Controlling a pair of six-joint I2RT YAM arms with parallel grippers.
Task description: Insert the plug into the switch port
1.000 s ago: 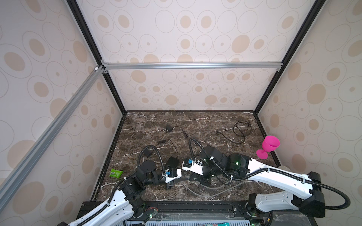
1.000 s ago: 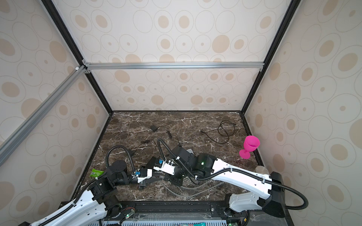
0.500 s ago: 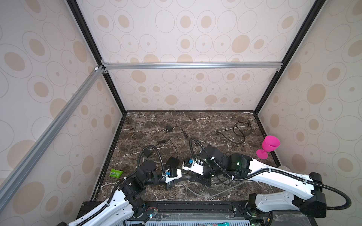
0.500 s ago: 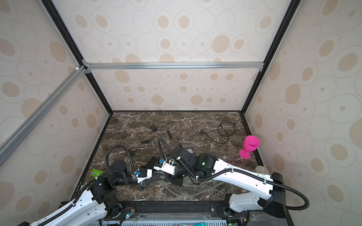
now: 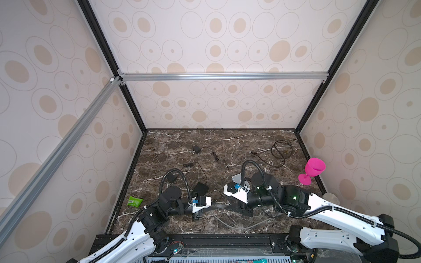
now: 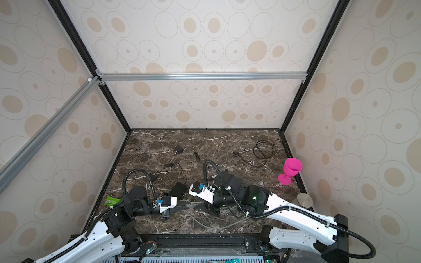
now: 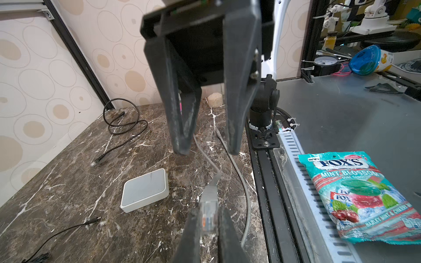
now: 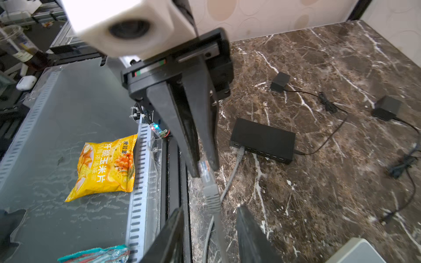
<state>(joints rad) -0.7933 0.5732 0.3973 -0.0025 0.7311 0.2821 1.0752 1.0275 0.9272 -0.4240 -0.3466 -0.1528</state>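
- Note the left pincer (image 7: 208, 215) closed tight on the clear plug (image 7: 207, 201), with the grey boot (image 8: 211, 195) protruding past the fingertips.
- Note the right pincer (image 8: 210, 208) facing it tip to tip, jaws parted, one on each side of the grey cable (image 8: 217, 224) just behind the boot, with a gap visible on both sides.
- Locate the plug off the surface of the bench (image 5: 250, 141), near the middle of the front edge, between the two arms.
- Follow the cable down from the boot to the bench and along the front edge.
- Find the black switch (image 8: 262, 139) flat on the bench, left of the middle and nearer the front edge than the back, apart from the plug.
- Observe a second grey connector (image 8: 239, 153) seated in the end port of the switch.
- Find the white box (image 7: 145, 191) flat on the bench, close to the right pincer.
- Locate the pink goblet (image 5: 313, 170) at the right edge, the coiled black cable (image 5: 281, 151) toward the back right corner, and the green packet (image 5: 134, 201) at the left edge near the front left corner.
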